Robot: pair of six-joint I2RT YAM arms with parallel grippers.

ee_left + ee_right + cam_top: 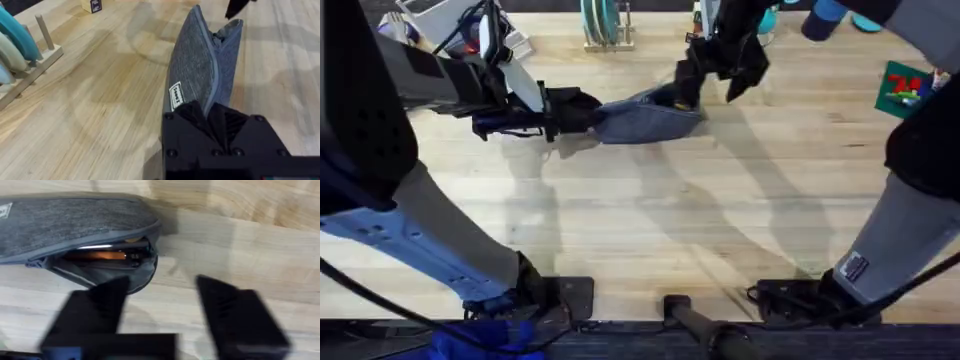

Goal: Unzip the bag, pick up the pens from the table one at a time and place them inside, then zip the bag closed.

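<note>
The blue-grey bag (645,118) lies toward the back of the table (650,230), its zip partly open at the right end. My left gripper (570,110) is shut on the bag's left end; the left wrist view shows the bag (197,65) running away from that gripper (210,112). Just above the bag's right end my right gripper (715,82) hangs open, holding nothing. In the right wrist view, the bag (75,220) gapes and shows the orange pen (100,256) inside, with a silvery streak above it. The right gripper (160,305) is spread wide in front of that opening.
A wooden rack with teal discs (605,25) stands at the back centre and shows as the rack (25,47) in the left wrist view. A green card (905,88) lies at the far right. Bare wood stretches across the front.
</note>
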